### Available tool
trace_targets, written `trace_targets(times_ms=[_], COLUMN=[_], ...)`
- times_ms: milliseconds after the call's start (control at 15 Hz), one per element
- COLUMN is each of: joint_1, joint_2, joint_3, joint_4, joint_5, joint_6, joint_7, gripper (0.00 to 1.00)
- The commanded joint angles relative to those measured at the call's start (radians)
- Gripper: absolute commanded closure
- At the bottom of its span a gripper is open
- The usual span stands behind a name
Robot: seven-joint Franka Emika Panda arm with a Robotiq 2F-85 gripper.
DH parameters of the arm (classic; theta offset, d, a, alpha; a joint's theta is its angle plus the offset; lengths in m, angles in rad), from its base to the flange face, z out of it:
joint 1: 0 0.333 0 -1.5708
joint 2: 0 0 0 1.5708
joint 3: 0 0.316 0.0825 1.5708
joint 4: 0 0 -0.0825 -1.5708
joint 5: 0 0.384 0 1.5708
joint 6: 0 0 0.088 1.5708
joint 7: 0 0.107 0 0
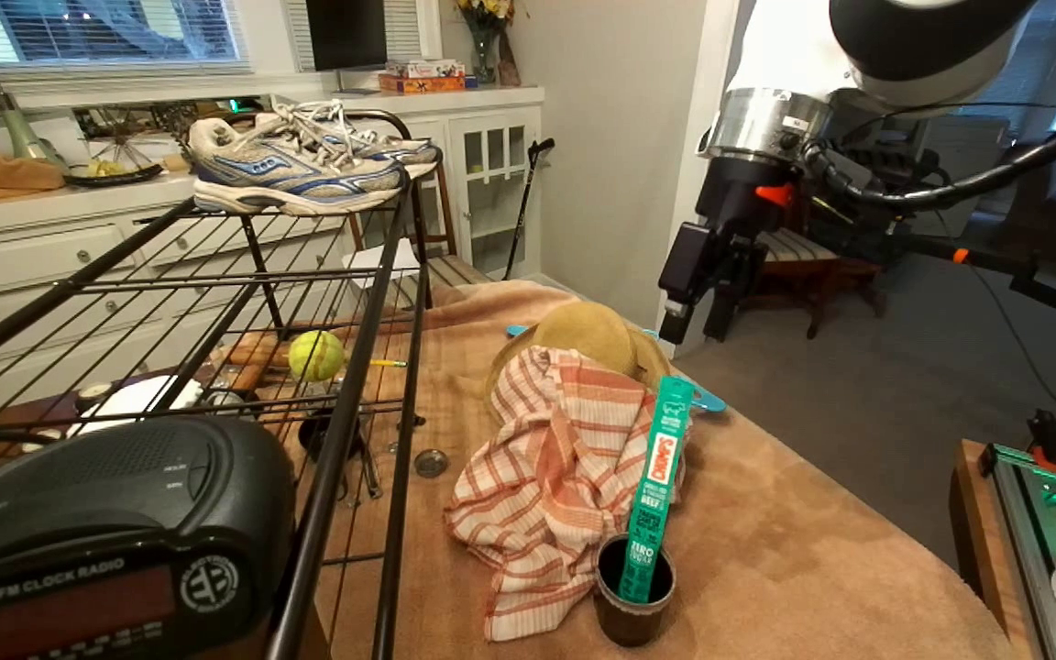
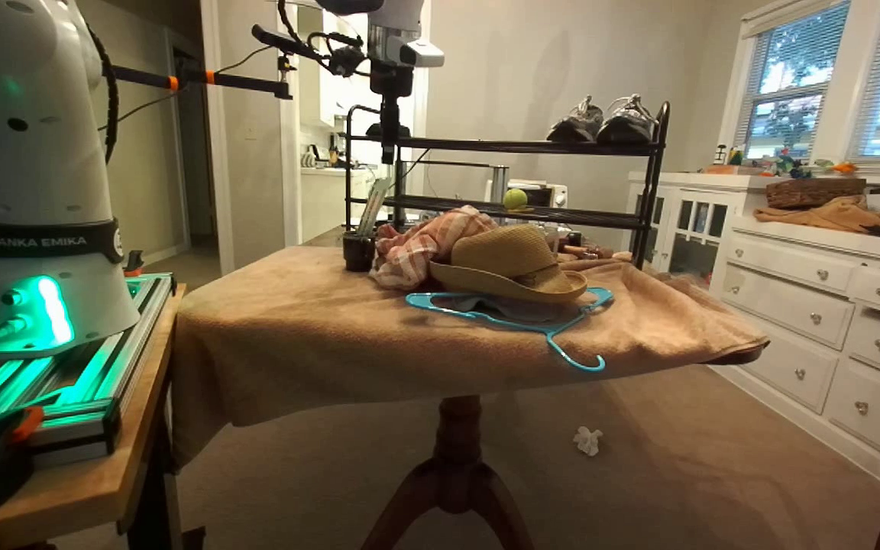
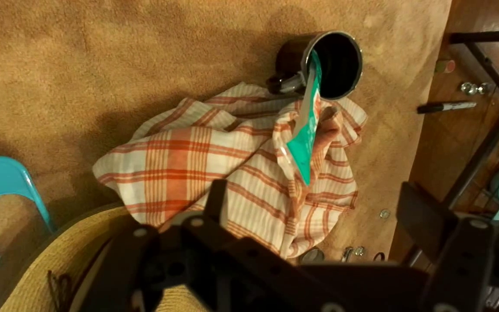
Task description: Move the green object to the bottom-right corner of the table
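The green object (image 1: 656, 486) is a long flat packet with white lettering. It stands tilted in a dark mug (image 1: 633, 619), its lower end hidden inside. In an exterior view it shows its pale back (image 2: 373, 205); in the wrist view its green top end (image 3: 303, 149) points toward the jaws. The table (image 1: 785, 550) has a tan, cloth-like surface. My gripper (image 1: 698, 328) hangs above the table, apart from the packet. In the wrist view its fingers (image 3: 312, 195) are wide apart with nothing between them.
A striped cloth (image 1: 555, 467) lies against the mug. Beside it are a straw hat (image 2: 505, 256) and a blue hanger (image 2: 554, 336). A black wire rack (image 1: 381, 367) holds shoes (image 1: 299, 174) and a clock radio (image 1: 115, 532). A tennis ball (image 1: 315, 356) shows by the rack.
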State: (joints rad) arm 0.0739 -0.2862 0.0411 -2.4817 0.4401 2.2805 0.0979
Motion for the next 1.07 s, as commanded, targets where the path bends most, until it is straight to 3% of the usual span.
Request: trace_targets(times_ms=[0, 733, 867, 933, 1000], joint_1=[0.003, 0.066, 0.069, 0.071, 0.073], joint_2=[0.0, 0.08, 0.105, 0.115, 0.125], joint_3=[-0.003, 0.022, 0.02, 0.018, 0.017], joint_4=[0.001, -0.036, -0.038, -0.037, -0.037], joint_5=[-0.001, 0.038, 0.044, 0.057, 0.07], joint_6=[-0.002, 0.155, 0.2, 0.208, 0.218], joint_7=[0.001, -0.085, -0.102, -0.112, -0.125], gripper=[0.0, 0.0, 0.16, 0.17, 0.33])
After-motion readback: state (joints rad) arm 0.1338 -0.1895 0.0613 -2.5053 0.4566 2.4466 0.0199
